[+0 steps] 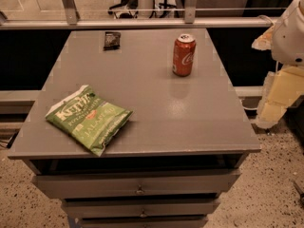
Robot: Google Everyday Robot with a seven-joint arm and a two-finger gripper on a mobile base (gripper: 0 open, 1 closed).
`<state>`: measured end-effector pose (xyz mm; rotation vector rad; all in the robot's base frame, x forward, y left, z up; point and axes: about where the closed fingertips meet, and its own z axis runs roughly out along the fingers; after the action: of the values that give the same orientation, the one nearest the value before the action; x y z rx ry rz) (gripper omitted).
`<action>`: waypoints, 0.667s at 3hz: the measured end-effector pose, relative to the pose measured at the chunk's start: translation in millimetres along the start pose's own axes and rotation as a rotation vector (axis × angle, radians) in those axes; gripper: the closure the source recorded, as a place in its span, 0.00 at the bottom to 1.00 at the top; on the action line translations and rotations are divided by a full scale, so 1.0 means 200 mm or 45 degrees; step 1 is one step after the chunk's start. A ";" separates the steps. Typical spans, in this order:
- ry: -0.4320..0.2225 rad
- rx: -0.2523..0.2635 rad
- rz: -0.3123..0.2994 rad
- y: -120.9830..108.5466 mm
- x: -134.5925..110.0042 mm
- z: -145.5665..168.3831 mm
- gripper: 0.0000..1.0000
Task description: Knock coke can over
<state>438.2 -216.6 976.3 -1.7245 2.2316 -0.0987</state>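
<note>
The coke can [184,54] is a red-orange can with white script and a silver top. It stands upright on the grey cabinet top [156,113], toward the far right. My arm hangs at the right edge of the view, beside the cabinet. My gripper [273,110] is at its lower end, off the cabinet's right side and higher than its top. It is well to the right of the can and nearer to me, not touching it, and holds nothing that I can see.
A green chip bag [88,118] lies flat at the front left of the top. A small dark packet [112,40] lies at the far left. Drawers [137,186] are below the front edge. A rail [142,23] runs behind the cabinet.
</note>
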 end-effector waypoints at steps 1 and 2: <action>0.000 0.000 0.000 0.00 0.00 0.00 0.00; -0.039 0.032 0.006 -0.06 0.00 0.06 0.00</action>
<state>453.5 -218.0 967.7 -1.6959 2.2031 -0.0981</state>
